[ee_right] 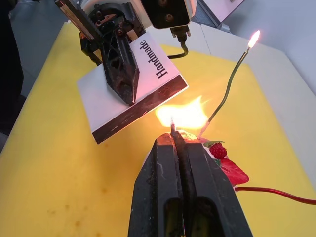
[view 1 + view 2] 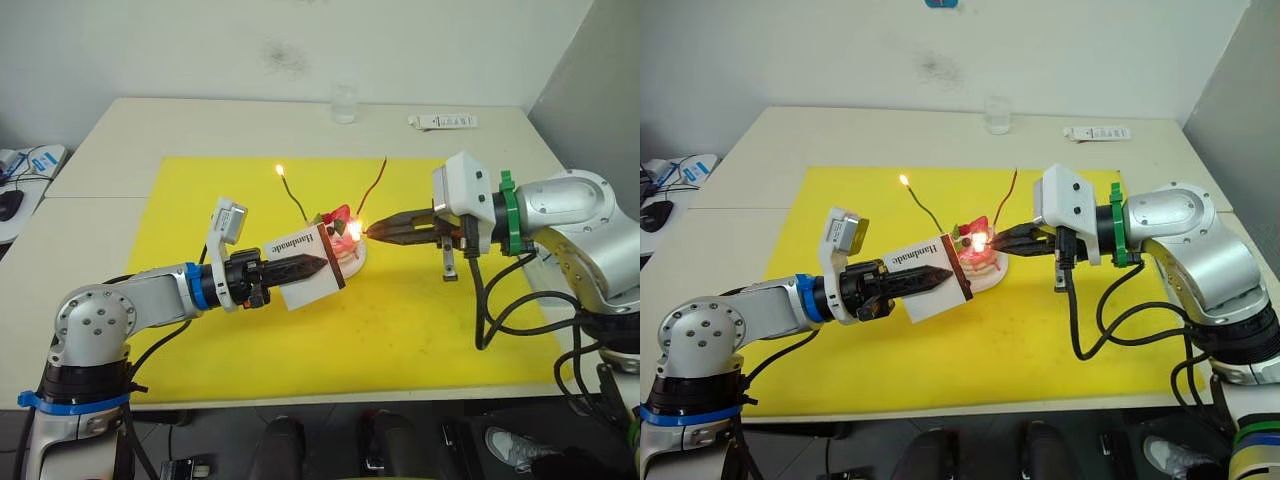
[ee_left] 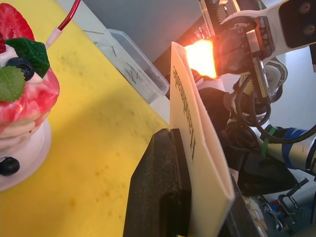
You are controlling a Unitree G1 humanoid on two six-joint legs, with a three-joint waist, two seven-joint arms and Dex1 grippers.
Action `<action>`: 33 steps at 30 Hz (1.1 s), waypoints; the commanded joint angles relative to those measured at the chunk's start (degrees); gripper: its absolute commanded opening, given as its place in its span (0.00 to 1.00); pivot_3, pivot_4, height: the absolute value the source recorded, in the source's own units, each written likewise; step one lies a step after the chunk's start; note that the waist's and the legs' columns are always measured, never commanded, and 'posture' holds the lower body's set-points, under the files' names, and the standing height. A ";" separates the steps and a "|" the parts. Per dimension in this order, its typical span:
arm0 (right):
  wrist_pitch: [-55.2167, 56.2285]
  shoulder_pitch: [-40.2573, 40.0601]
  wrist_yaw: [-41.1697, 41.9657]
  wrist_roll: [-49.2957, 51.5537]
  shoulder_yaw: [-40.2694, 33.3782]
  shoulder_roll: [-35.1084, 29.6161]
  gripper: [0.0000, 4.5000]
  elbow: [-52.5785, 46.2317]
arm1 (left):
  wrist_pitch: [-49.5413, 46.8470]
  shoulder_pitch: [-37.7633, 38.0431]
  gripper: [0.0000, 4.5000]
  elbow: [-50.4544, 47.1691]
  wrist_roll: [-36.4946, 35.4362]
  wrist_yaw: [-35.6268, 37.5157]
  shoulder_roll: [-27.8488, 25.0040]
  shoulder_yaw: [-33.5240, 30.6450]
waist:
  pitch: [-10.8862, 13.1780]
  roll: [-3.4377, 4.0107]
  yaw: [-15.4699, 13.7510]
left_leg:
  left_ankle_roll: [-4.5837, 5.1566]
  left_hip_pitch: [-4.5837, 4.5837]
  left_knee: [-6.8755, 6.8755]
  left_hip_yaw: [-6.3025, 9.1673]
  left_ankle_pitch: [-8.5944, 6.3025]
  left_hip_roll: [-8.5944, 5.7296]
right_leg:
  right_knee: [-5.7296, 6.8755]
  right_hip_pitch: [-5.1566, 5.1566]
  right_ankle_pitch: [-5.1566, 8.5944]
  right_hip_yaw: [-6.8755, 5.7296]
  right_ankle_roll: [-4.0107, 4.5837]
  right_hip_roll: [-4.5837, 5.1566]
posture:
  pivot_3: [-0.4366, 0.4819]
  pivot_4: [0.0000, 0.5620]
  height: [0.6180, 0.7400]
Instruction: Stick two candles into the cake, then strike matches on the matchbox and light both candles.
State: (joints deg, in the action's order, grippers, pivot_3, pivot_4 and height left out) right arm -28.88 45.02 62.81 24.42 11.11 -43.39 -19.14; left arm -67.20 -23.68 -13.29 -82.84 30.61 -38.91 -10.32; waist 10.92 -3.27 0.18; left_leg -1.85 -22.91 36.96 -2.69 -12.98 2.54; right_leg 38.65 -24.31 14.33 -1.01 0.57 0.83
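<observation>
The pink cake (image 2: 343, 246) sits on its white plate at the middle of the yellow mat (image 2: 420, 320). Both candles stand in it. The green candle (image 2: 294, 197) leans left with its tip burning, and the red candle (image 2: 377, 183) leans right with no flame. My left gripper (image 2: 322, 264) is shut on the white matchbox (image 2: 303, 268), held just left of the cake. My right gripper (image 1: 173, 140) is shut on a match (image 1: 172, 127) that flares brightly at the cake's right side, close to the matchbox's dark edge (image 1: 143, 111).
A clear glass (image 2: 343, 103) and a white tube (image 2: 443, 121) stand at the table's far edge, beyond the mat. A clear plastic tray (image 3: 131, 64) lies off the mat in the left wrist view. A second table with small items (image 2: 25, 165) adjoins on the left.
</observation>
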 commanded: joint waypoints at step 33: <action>12.01 2.17 -13.78 -13.22 -6.24 6.15 0.01 15.92 | 0.21 0.68 0.00 -3.39 -1.56 1.06 -1.26 -1.33 | 0.01 0.01 0.08 | 0.00 0.06 0.01 -0.01 0.00 -0.02 | 0.12 0.01 -0.03 0.03 0.03 -0.01 | 0.48 0.27 1.00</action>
State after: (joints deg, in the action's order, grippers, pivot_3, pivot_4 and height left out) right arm -18.15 45.58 49.64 11.48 6.63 -37.24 -2.33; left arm -67.23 -22.96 -14.62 -83.22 30.80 -39.71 -10.64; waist 10.93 -3.26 0.27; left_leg -1.85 -22.85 36.96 -2.70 -12.98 2.52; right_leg 38.77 -24.30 14.30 -0.98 0.61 0.82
